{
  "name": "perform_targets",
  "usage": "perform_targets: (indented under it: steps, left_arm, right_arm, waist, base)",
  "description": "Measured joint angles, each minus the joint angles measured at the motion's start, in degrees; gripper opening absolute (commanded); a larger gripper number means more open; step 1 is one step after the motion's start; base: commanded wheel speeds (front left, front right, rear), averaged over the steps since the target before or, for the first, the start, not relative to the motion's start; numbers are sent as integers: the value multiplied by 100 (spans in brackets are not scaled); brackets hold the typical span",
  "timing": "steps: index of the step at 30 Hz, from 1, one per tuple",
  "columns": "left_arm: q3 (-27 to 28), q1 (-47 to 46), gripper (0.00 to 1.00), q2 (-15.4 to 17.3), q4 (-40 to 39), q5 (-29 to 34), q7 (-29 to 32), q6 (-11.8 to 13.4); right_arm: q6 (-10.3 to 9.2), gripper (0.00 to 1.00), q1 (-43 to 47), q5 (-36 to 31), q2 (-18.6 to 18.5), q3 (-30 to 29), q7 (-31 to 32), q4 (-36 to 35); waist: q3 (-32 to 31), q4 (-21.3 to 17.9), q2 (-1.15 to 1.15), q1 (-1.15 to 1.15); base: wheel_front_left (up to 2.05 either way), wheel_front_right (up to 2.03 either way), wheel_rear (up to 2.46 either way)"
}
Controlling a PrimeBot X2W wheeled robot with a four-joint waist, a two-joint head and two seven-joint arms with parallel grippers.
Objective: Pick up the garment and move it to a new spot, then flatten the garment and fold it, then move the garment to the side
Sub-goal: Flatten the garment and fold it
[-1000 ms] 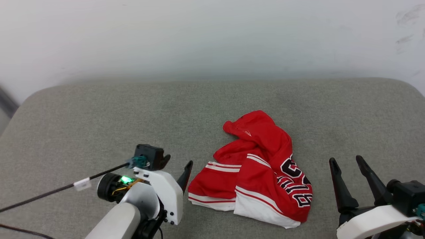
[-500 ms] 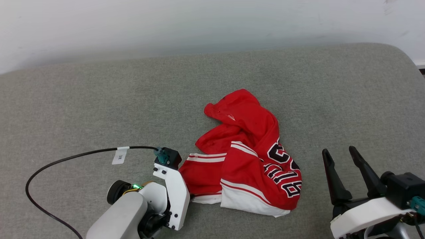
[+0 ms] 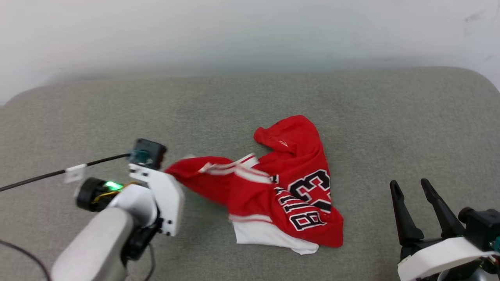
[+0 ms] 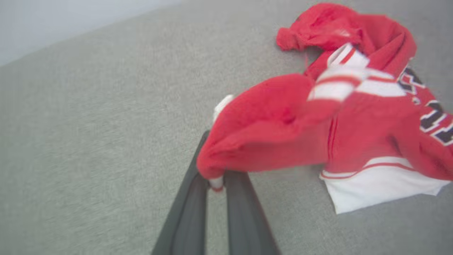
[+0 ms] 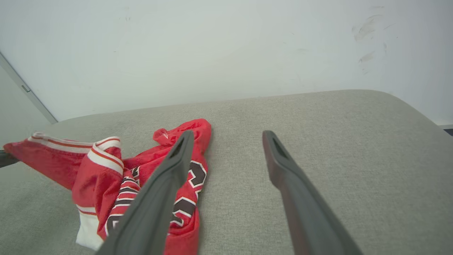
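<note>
Left gripper [image 4: 216, 179], toward the front-left of the grey padded bench [image 3: 234, 101], is clamped on a red corner of the jersey T-shirt [image 3: 289, 187], which it holds raised and stretched leftward. Its remainder lies crumpled mid-bench, lettering upward. Right gripper [image 3: 408, 182], near the front-right corner, has its fingers apart, clear of the cloth.

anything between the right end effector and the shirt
Nothing visible does: bare grey cushion lies between the open right end effector and the garment, whose other end the left end effector is shut on.
</note>
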Motion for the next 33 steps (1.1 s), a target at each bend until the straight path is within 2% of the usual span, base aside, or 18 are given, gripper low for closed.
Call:
perform_targets:
  steps: [4,6,11,14,15,16,17,19,23,33]
  left_arm:
    - [259,550,0,409,-608,51,-152,439]
    - [360,1029,0,478,-783,-44,-183,645]
    - [491,2143,0,393,-636,-372,-485,973]
    - [506,2547,0,120,-383,-668,-656,940]
    - [525,2568,16,41,-321,-748,-697,921]
    - [554,2574,93,-15,-260,-795,-801,893]
    - [572,2575,100,-74,-211,-790,-946,891]
    - [605,2578,100,-198,-163,-706,-1377,883]
    - [778,2552,100,-135,-403,-488,-2023,945]
    - [987,2350,100,-94,-1413,-64,-3158,995]
  right_arm:
    - [0,100,46,2,1,-31,2,-9]
    - [0,100,50,11,1,-38,2,-30]
    - [0,100,84,15,1,-54,35,-78]
    - [0,100,85,15,1,-55,67,-104]
    - [0,100,86,15,2,-57,70,-115]
    - [0,100,87,15,1,-67,88,-122]
    - [-1,100,104,14,1,-83,93,-130]
    - [0,100,169,-3,1,-111,142,-147]
    - [0,100,257,-4,1,-152,235,-156]
    - [0,100,395,-4,1,-211,377,-219]
  waist:
    - [-90,125,0,0]
    - [-108,164,0,0]
    - [-111,196,0,0]
    - [-131,203,0,0]
    - [-140,210,0,0]
    - [-159,218,0,0]
    - [-179,228,0,0]
    - [-269,261,0,0]
    - [-457,292,0,0]
    - [-726,333,0,0]
  base:
    - [0,0,0]
    - [0,0,0]
    - [0,0,0]
    - [0,0,0]
    - [0,0,0]
    - [0,0,0]
    - [0,0,0]
    - [0,0,0]
    - [0,0,0]
    - [0,0,0]
